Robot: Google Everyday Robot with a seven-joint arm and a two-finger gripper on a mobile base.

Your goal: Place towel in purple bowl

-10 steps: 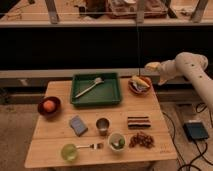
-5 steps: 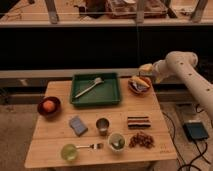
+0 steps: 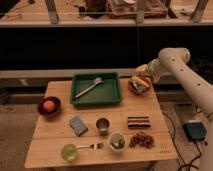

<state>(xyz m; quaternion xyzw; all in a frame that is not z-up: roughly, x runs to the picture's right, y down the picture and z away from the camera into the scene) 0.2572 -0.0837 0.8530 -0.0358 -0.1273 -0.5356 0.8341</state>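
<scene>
Just one gripper (image 3: pixel 142 73) hovers over one bowl (image 3: pixel 132 90).

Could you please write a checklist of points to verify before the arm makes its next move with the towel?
1. Gripper position: above the right-hand bowl at the table's far right corner: ok.
2. Towel in the grip: cannot tell.
3. Towel location: something pale lies in that bowl, unsure: cannot tell.
4. Purple bowl visible, near the left edge: ok.
5. Purple bowl free: an orange round thing sits inside: not ok.
6. Way across: green tray lies between, so travel high: ok.
</scene>
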